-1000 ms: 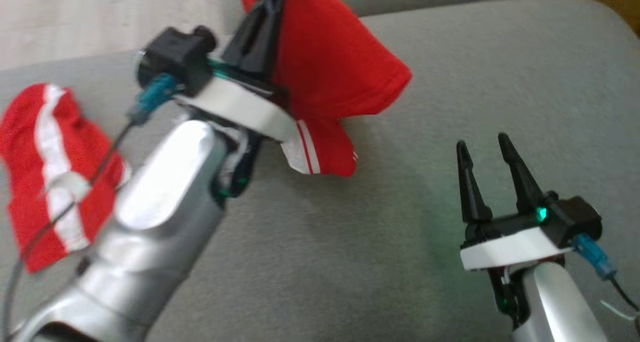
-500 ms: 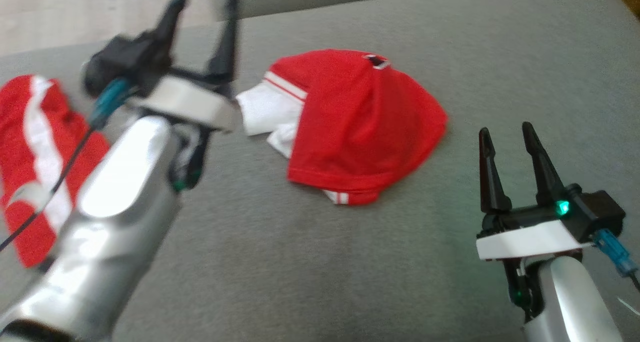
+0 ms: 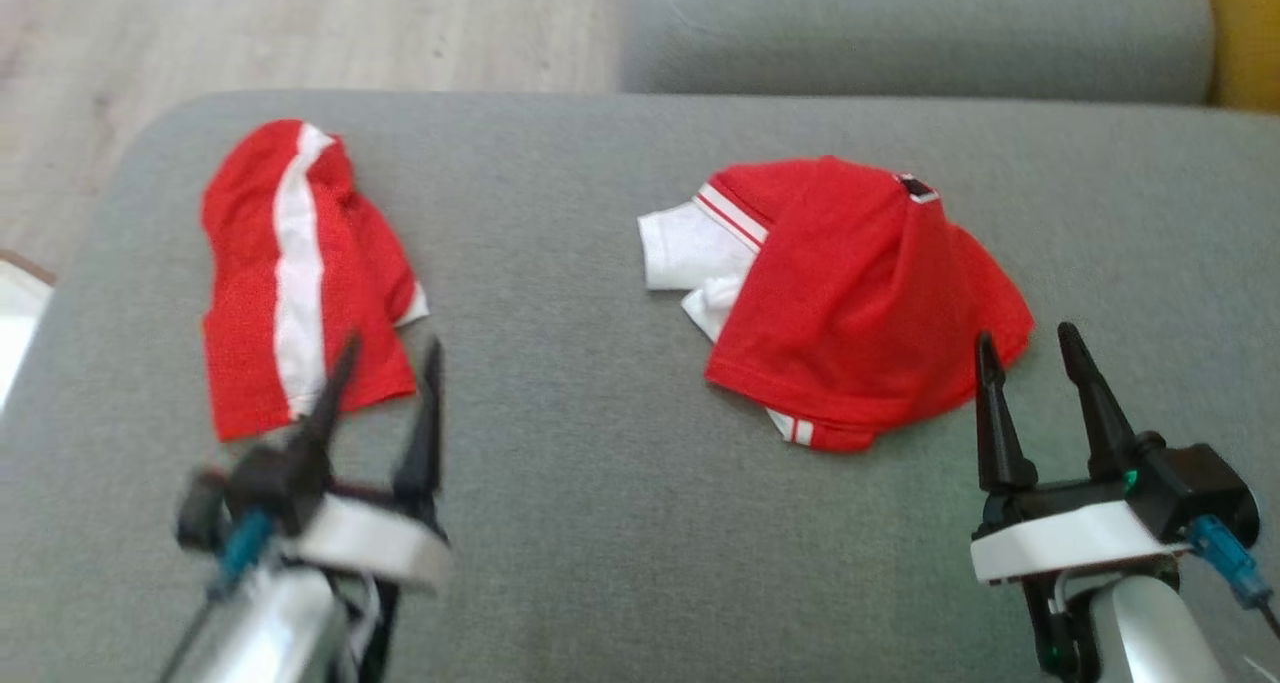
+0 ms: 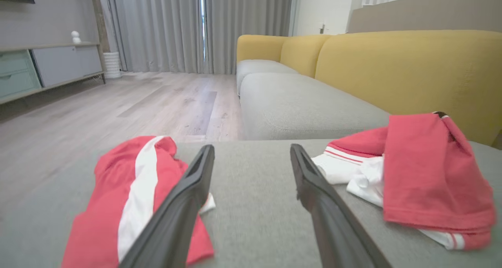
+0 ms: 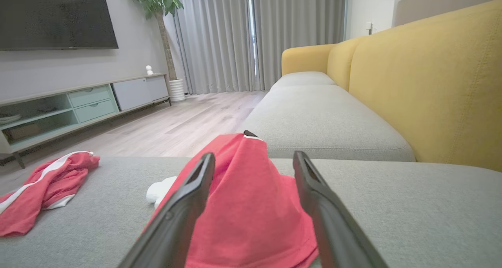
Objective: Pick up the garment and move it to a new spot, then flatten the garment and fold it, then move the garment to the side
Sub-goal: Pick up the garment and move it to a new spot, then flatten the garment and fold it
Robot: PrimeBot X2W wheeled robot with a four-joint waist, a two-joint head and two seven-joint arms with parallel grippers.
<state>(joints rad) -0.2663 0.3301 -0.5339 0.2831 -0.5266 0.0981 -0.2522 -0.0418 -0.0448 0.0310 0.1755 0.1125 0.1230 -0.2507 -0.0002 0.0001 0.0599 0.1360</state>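
The shirt (image 3: pixel 860 303) is seen just ahead of the right gripper (image 3: pixel 1025 335), well apart from the left gripper (image 3: pixel 391 341); all fingers are spread, empty.

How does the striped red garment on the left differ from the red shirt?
The striped garment bears one broad white band and lies fairly flat; the shirt has white sleeves with thin red trim and is heaped into a peak. Both are red, crumpled, on the grey cushion.

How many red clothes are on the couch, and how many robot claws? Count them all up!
Red clothes: 2 (striped garment, crumpled shirt)
Grippers: 2 (left gripper, right gripper)
Total: 4
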